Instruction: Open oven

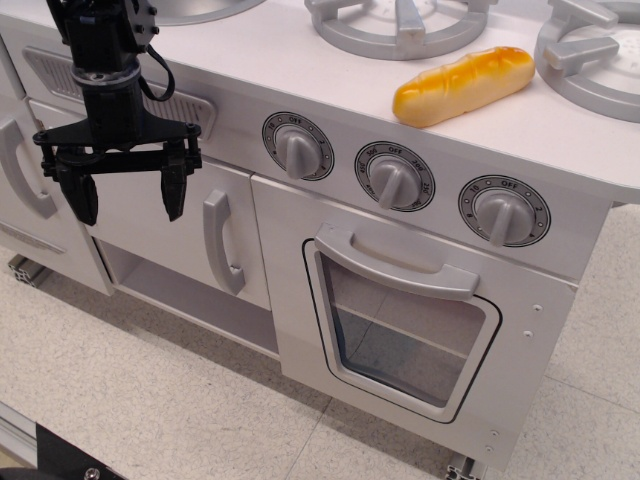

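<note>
The light grey toy oven (405,320) is at the lower middle-right of the view. Its door is shut, with a rounded see-through window (400,340) and a wide horizontal grey bar handle (395,262) along the top. My black gripper (128,198) hangs at the upper left, well to the left of the oven, in front of the narrow cabinet. Its two fingers point down and stand wide apart. It is open and holds nothing.
A narrow cabinet door with a vertical handle (222,242) is left of the oven, with an open shelf (190,295) below. Three knobs (395,178) sit above the oven. A toy bread loaf (462,84) lies on the counter by the burners (400,25). The floor is tiled.
</note>
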`<state>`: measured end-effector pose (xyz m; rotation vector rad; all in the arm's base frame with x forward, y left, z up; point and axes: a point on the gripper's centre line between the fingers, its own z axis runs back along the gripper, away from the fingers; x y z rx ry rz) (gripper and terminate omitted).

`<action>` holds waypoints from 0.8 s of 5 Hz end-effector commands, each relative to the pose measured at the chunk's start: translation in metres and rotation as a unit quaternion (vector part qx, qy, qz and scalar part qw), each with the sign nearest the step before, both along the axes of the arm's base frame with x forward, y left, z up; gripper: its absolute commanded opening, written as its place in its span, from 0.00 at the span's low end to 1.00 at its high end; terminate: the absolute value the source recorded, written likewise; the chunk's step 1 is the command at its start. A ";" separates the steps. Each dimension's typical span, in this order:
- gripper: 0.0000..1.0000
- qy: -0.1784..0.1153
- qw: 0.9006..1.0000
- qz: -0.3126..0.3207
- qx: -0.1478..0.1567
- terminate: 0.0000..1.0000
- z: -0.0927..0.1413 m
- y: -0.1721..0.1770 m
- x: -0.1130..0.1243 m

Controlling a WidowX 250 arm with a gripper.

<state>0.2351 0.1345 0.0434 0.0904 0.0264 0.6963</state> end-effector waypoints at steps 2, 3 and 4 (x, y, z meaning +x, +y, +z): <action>1.00 -0.036 0.995 0.088 -0.020 0.00 -0.003 -0.023 -0.004; 1.00 -0.057 0.987 0.145 -0.037 0.00 -0.006 -0.046 -0.004; 1.00 -0.085 0.972 0.206 -0.077 0.00 -0.008 -0.067 -0.001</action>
